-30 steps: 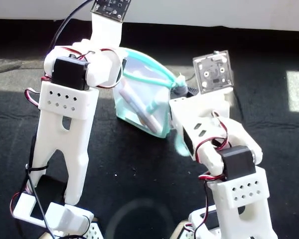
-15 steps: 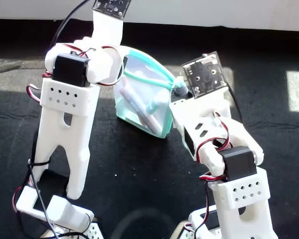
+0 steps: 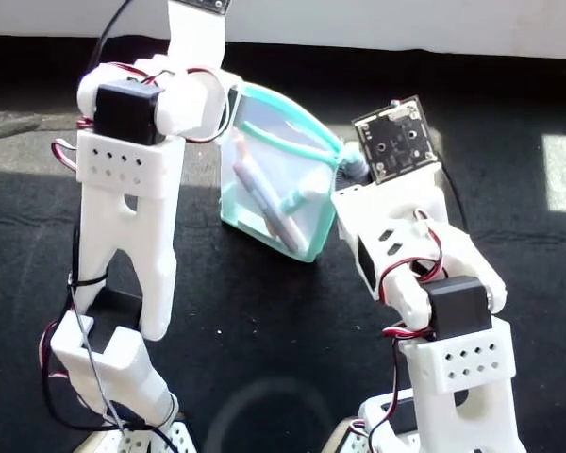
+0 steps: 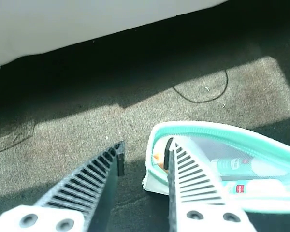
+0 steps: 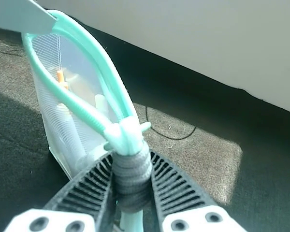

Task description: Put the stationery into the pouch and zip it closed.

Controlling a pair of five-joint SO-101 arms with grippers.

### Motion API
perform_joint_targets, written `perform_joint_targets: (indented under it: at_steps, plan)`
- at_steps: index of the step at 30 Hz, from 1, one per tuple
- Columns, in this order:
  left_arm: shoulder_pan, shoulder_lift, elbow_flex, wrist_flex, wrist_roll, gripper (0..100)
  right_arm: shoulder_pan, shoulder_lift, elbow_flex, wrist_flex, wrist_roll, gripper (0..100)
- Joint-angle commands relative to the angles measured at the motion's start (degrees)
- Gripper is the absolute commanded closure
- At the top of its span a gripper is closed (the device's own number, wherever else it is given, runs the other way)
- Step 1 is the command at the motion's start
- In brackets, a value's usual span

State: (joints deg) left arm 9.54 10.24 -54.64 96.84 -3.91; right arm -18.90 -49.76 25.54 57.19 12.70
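On the left of the high view stands the left arm (image 3: 123,217), and its upper part covers the left end of the pouch (image 3: 292,160). In the left wrist view the left gripper (image 4: 145,144) has its fingers spread wide. One finger lies in front of the mouth at the pouch's end and the other is beside the pouch with bare cloth (image 4: 63,135) under it. I cannot tell if the first finger touches the rim.

The pouch stands upright on the black cloth between the two arms. It is clear with a teal edge, and its zipper is open along most of the top. Pens (image 3: 258,193) lean inside it.

On the right, the right arm (image 3: 424,274) bends toward the pouch's other end, and its wrist camera board (image 3: 396,140) sits just right of that end in the high view. In the right wrist view the right gripper (image 5: 131,159) is pressed together on the grey zipper pull (image 5: 131,176), where the two teal zipper lines meet.

Behind the pouch a thin dark wire (image 5: 166,130) lies curled on a sunlit part of the cloth. A white wall (image 5: 208,43) borders the cloth at the back. A bright patch of sun (image 3: 563,175) lies at the far right.
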Motion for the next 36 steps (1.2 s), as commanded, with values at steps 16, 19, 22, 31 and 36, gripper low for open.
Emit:
perform_joint_targets:
  at_steps: [16, 19, 22, 31, 36]
  plan:
    - [3.91, -21.93, 28.79, 3.60, 0.09, 99, 0.22, -1.01, -2.68, -10.68, 0.53, 99.1]
    - [7.16, -22.46, 41.45, 0.44, 0.18, 99, 0.22, -0.92, -2.51, -11.12, 0.62, 99.1]
    - [8.31, -22.37, 51.21, -10.37, 0.18, 99, 0.22, -0.92, -2.24, -11.12, 0.70, 99.1]
    - [6.90, -22.20, 63.34, -44.31, 0.35, 99, 8.57, -1.01, -1.10, -10.51, 5.01, 99.1]
    - [8.04, -22.20, 63.08, -47.56, 1.76, 92, 9.89, -1.54, 4.44, -10.33, 11.43, 99.1]
